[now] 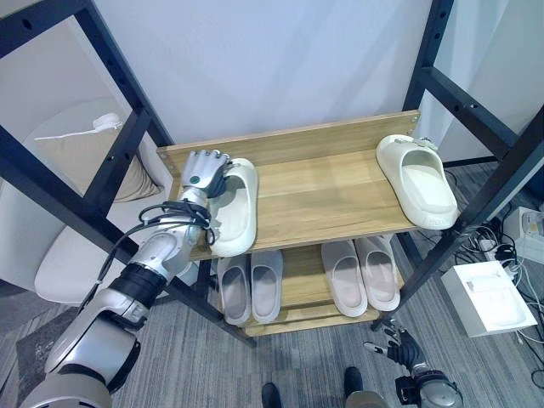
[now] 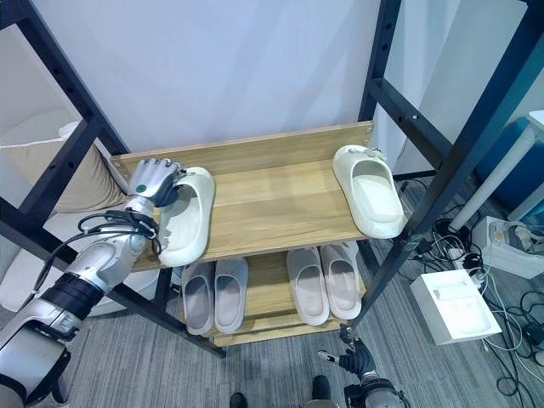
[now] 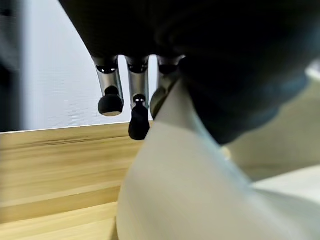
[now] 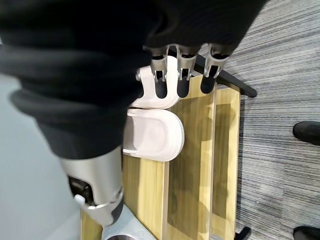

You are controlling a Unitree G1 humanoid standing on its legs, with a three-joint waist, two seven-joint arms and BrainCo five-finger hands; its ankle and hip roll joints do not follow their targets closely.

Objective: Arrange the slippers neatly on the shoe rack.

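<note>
You were partway through placing a pair on the top shelf [image 1: 323,191] of the shoe rack [image 2: 255,336]: your left hand [image 1: 202,172] had its fingers curled over the toe end of a cream slipper [image 1: 235,208] at the shelf's left end, with the slipper lying along the shelf and its heel hanging a little past the front edge, below the hand. Its mate, the second cream slipper [image 1: 418,180], lay well apart from that hand, at the far right end of the same shelf and angled slightly outward. Two grey pairs [image 1: 308,279] were lined up on the lower shelf [image 1: 299,287], beneath the hand. To my eye the next move called for you to slide the held slipper back from the front edge and towards the middle, square to the back board, then let go and bring the right-hand one in beside it. Your right hand [image 2: 355,356] hung low near the floor in front of the rack, its fingers relaxed and grasping nothing. The left wrist view showed what the head views could not: dark fingertips [image 3: 138,125] past the slipper's pale upper, close to the back board. The right wrist view looked down over that idle hand's straight fingers [image 4: 182,82] onto pale slippers on the lower shelf.
</note>
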